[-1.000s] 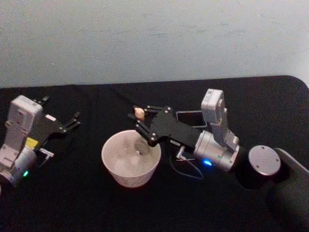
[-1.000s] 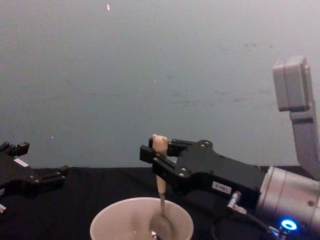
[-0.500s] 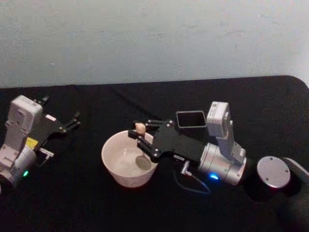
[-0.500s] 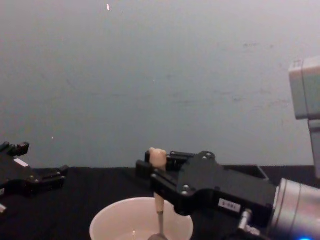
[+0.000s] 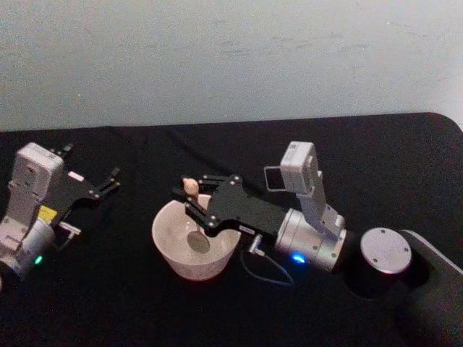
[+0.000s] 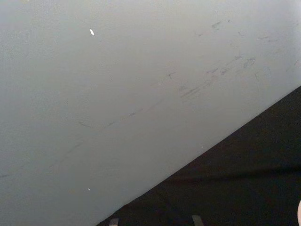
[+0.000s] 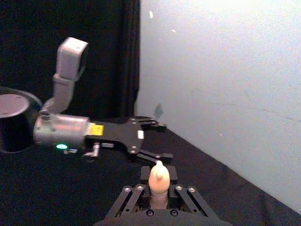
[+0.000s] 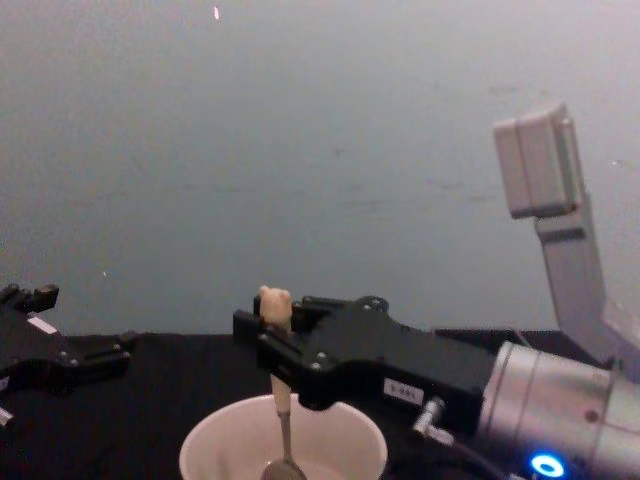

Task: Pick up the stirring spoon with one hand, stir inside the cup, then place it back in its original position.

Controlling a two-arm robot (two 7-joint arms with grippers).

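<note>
The cream-white cup (image 5: 168, 254) stands on the black table, left of centre. My right gripper (image 5: 187, 199) reaches over it from the right and is shut on the stirring spoon's (image 5: 192, 194) beige handle. The bear head sticks up above the jaws. The spoon (image 8: 284, 418) hangs upright, its thin neck running down to the metal bowl low inside the cup (image 8: 205, 443). The right wrist view shows the bear head (image 7: 157, 180) between the fingers. Behind the right arm, the dark grey holder (image 5: 273, 178) is partly hidden by the wrist camera. My left gripper (image 5: 110, 180) rests open at the far left.
A pale wall runs along the table's back edge. The right arm's forearm and round joint (image 5: 385, 251) fill the right near side. A thin cable (image 5: 269, 273) loops on the cloth right of the cup. Bare black cloth lies between the left gripper (image 7: 153, 140) and the cup.
My right gripper has swung left over the cup with the spoon in it. The spoon's bowl has travelled from the cup's right side towards its middle. The left arm has stayed still.
</note>
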